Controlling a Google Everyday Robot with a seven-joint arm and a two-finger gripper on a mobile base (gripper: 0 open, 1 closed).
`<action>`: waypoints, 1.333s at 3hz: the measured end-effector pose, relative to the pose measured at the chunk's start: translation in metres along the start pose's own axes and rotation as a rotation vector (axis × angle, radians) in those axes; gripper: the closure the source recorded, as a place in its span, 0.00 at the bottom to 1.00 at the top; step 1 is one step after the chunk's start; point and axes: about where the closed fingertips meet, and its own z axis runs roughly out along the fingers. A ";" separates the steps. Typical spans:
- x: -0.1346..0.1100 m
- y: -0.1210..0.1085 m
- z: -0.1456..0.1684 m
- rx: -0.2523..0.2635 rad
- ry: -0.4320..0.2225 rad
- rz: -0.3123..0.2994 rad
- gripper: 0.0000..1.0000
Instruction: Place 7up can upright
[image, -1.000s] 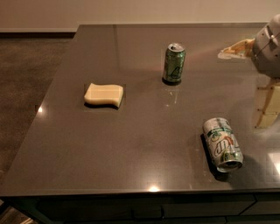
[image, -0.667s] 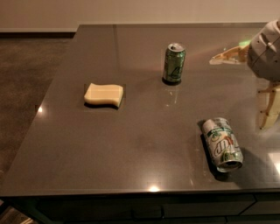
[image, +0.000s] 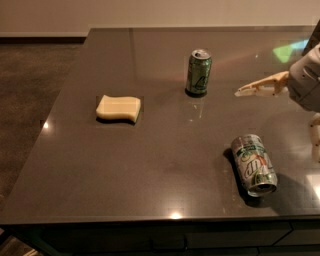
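The 7up can lies on its side on the dark table, near the front right, with its silver end facing the front edge. My gripper comes in from the right edge, above and to the right of the can and apart from it. It is open and empty: one cream finger points left and the other hangs down at the frame's right edge.
A darker all-green can stands upright at the table's middle back. A yellow sponge lies at the left. The table's front edge runs just below the lying can. Brown carpet floor shows on the left.
My gripper has moved lower over the table, its upper finger reaching further toward the middle. The cans and the sponge have not moved.
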 end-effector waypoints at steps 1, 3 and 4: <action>-0.003 0.018 0.010 -0.016 -0.003 -0.165 0.00; -0.020 0.038 0.031 -0.046 0.003 -0.524 0.00; -0.031 0.042 0.038 -0.088 0.018 -0.727 0.00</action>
